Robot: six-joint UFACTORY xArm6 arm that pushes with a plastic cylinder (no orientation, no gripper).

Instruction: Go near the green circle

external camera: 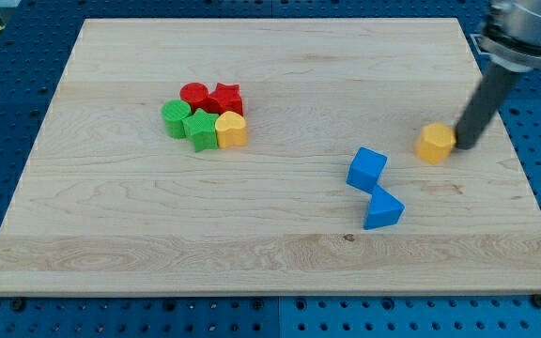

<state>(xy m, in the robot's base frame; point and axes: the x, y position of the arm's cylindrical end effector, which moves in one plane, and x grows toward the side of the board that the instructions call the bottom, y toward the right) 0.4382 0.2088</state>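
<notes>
The green circle (175, 117) sits at the left of a tight cluster on the wooden board (270, 235), left of centre. It touches a green star (198, 129) to its right and a red circle (194, 95) above it. A red star (225, 99) and a yellow heart-shaped block (232, 130) complete the cluster. My tip (461, 145) is far off at the view's right, just right of a yellow hexagon (436, 143) and close against it. The rod slants up to the right.
A blue cube (367, 169) and a blue triangle (382, 209) lie right of centre, between my tip and the cluster. The board's right edge is close to my tip. A blue pegboard (7, 113) surrounds the board.
</notes>
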